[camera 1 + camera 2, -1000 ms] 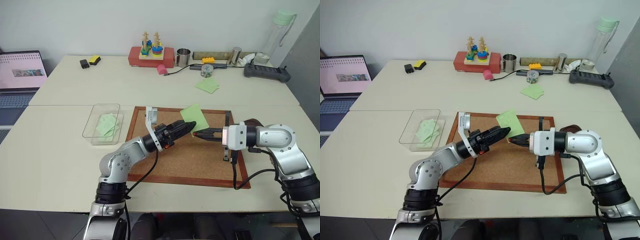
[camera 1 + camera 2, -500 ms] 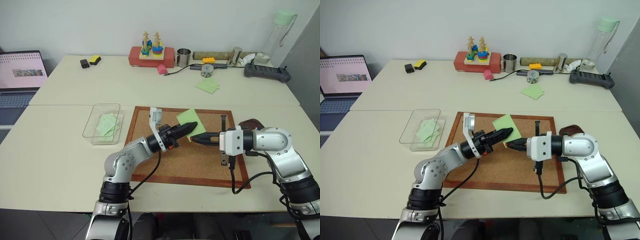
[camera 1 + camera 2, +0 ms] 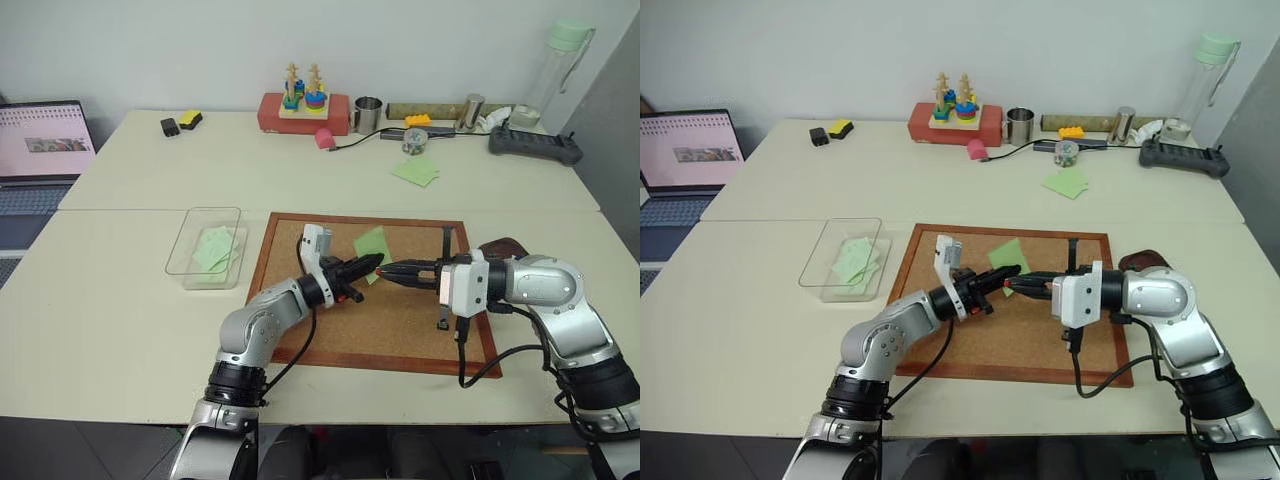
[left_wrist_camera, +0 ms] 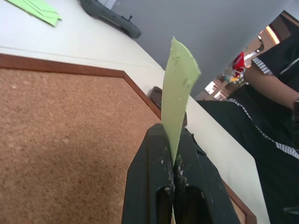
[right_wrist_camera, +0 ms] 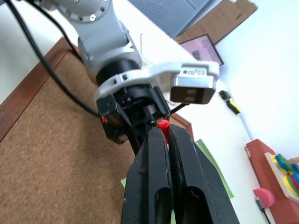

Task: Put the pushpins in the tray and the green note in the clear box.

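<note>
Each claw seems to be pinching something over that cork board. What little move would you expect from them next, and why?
Probably the right gripper draws back toward the tray to drop its red pushpin. The pin's head is pinched in its tips, and the left gripper is shut on the green note, which stands edge-up above the cork board, so note and pin look parted.

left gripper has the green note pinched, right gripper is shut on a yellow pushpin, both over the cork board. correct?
Not quite: the pushpin in the right gripper is red, not yellow, as the right wrist view shows. The left gripper does pinch the green note, both over the cork board.
</note>
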`<action>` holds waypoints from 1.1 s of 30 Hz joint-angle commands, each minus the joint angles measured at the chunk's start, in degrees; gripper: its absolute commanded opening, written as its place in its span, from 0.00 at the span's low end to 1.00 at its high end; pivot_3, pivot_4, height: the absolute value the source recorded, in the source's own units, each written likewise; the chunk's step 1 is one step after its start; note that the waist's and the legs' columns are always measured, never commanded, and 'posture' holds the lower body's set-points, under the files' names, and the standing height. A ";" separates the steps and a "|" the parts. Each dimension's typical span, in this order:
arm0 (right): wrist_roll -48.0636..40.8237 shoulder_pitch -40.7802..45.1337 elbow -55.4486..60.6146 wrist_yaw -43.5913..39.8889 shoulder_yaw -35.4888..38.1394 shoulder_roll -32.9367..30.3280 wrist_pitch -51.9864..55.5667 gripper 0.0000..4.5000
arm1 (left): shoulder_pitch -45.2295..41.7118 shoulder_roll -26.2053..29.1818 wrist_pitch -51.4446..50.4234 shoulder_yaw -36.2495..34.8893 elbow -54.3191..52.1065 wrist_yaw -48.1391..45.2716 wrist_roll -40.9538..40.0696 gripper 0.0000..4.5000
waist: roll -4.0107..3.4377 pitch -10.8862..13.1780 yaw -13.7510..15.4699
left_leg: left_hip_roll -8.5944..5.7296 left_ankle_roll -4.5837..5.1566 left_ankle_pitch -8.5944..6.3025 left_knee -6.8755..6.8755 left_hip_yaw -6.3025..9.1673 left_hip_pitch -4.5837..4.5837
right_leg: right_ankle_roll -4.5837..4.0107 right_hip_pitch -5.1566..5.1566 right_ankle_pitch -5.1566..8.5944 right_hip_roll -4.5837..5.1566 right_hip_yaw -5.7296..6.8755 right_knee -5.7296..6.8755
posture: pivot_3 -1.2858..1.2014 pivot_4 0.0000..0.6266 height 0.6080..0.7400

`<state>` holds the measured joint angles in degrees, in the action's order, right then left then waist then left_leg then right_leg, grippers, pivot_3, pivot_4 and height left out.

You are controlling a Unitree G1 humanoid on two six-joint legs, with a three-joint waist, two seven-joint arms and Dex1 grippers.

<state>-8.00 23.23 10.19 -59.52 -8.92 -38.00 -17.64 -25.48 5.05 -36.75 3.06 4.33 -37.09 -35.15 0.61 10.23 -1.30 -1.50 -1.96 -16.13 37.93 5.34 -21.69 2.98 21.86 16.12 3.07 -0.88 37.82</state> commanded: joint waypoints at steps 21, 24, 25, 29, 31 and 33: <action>-8.58 -1.56 -18.76 21.00 21.24 -8.61 55.38 0.00 | 4.83 8.71 1.82 0.11 -19.54 2.28 2.81 0.02 | 0.00 0.00 0.97 | 0.03 0.12 -0.06 0.01 -0.31 -0.13 | -0.02 0.23 -0.01 -0.02 -0.18 0.15 | 0.52 0.24 1.00; -8.55 -1.15 -20.19 20.66 20.83 -8.20 55.02 0.00 | 4.92 8.83 2.48 0.90 -19.36 2.16 3.67 0.02 | 0.00 0.00 1.01 | 0.03 0.15 -0.07 0.02 -0.38 -0.13 | -0.02 0.23 -0.01 -0.03 -0.18 0.16 | 0.52 0.24 1.00; -8.53 -1.05 -20.48 20.70 20.71 -8.08 55.10 0.05 | 4.94 8.91 2.67 1.08 -19.34 2.10 3.84 0.01 | 0.00 0.00 1.04 | 0.03 0.15 -0.07 0.02 -0.39 -0.13 | -0.02 0.23 -0.01 -0.03 -0.17 0.15 | 0.52 0.24 1.00; -8.17 -0.72 -21.47 21.03 20.51 -7.91 54.52 0.19 | 5.04 9.09 3.12 1.34 -19.36 1.94 4.26 0.00 | 0.00 0.00 1.05 | 0.03 0.13 -0.06 0.02 -0.40 -0.14 | -0.02 0.23 -0.01 -0.03 -0.18 0.15 | 0.52 0.24 1.00; -8.24 -0.65 -21.47 21.00 20.61 -7.98 54.50 0.32 | 5.10 9.22 3.33 1.43 -19.45 1.89 4.31 0.00 | 0.00 0.00 1.03 | 0.03 0.10 -0.04 0.02 -0.40 -0.14 | -0.02 0.23 -0.01 -0.03 -0.19 0.15 | 0.52 0.24 1.00; -8.46 -0.53 -21.21 20.90 20.88 -8.08 54.34 0.38 | 5.09 9.31 3.38 1.44 -19.54 1.82 4.28 0.00 | 0.00 0.00 1.03 | 0.03 0.10 -0.04 0.02 -0.40 -0.14 | -0.02 0.23 -0.01 -0.03 -0.18 0.15 | 0.52 0.24 1.00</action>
<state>-16.50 21.49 -11.81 -38.53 10.47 -45.34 37.85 -20.41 14.15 -34.53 4.36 -13.42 -34.67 -30.98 0.62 10.23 -0.27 -1.47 -1.86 -16.18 37.94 4.95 -21.83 2.96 22.09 16.11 3.04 -1.06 37.98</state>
